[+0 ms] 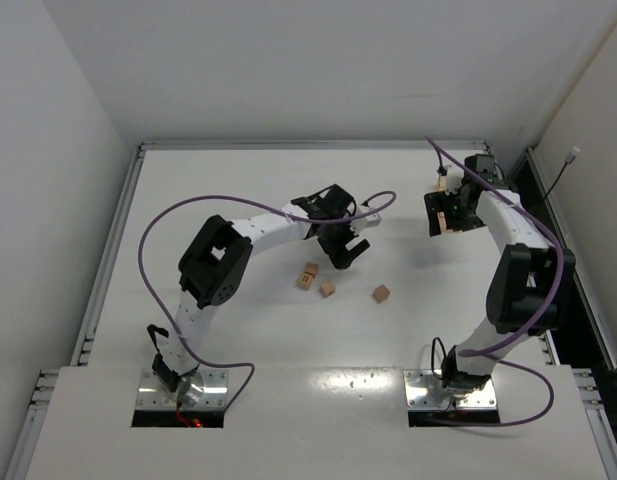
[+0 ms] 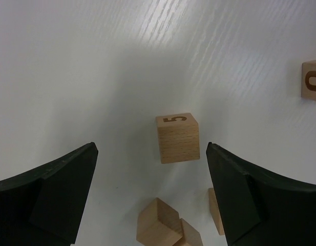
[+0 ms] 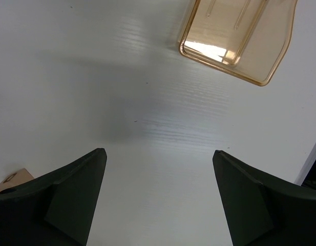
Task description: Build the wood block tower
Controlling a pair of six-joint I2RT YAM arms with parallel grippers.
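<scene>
Left tool (image 1: 346,253) hangs wide and empty, facing the 5 block (image 2: 178,139), which sits loose on the surface (image 1: 238,340) near other blocks (image 2: 156,225); I judge it light, stiff, smooth-faced, best pinched squarely across two opposite flat sides.

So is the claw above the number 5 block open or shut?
Open. The left claw has its two black fingers wide apart, and the number 5 block shows in the gap, touching neither.
</scene>
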